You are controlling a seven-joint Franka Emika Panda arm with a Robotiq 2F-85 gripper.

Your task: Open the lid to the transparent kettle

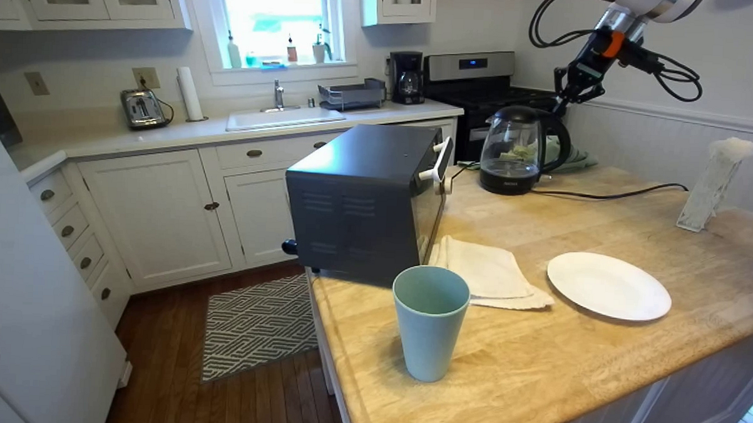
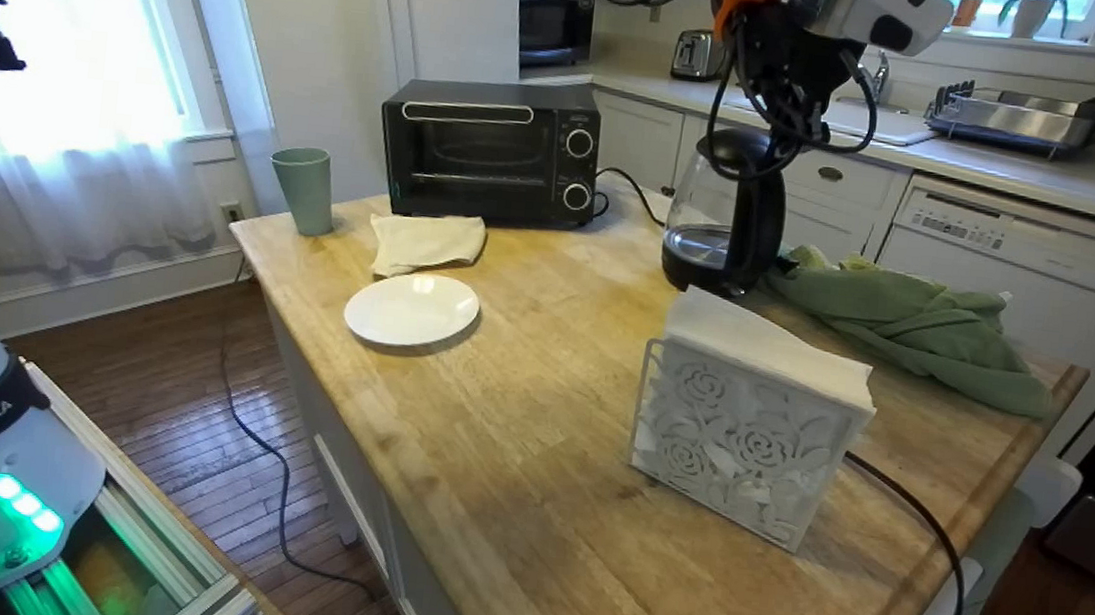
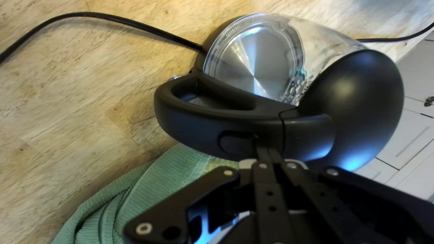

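The claw (image 3: 268, 153) is clenched, its two fingers (image 3: 266, 181) drawn together side by side. By the wrist view, the tips are at the oblong button (image 3: 235, 143) on the handle (image 3: 206, 118) of the kettle (image 3: 257, 67); contact cannot be confirmed. The lid (image 3: 359, 105) is seated on the kettle, closed. The kettle stands upright on the wooden table (image 1: 521, 367), to the right of the toaster oven (image 1: 364, 217) in both exterior views. In an exterior view, a green towel (image 2: 908, 317) lies heaped just right of the kettle, and a white napkin holder (image 2: 745, 447) packed with napkins (image 2: 770, 344) stands on its near side. There too, a cup (image 2: 303, 189) stands upright at the table's left, a folded cloth (image 2: 428, 241) lies before the oven, and a plate (image 2: 412, 310) lies nearer than the cloth.
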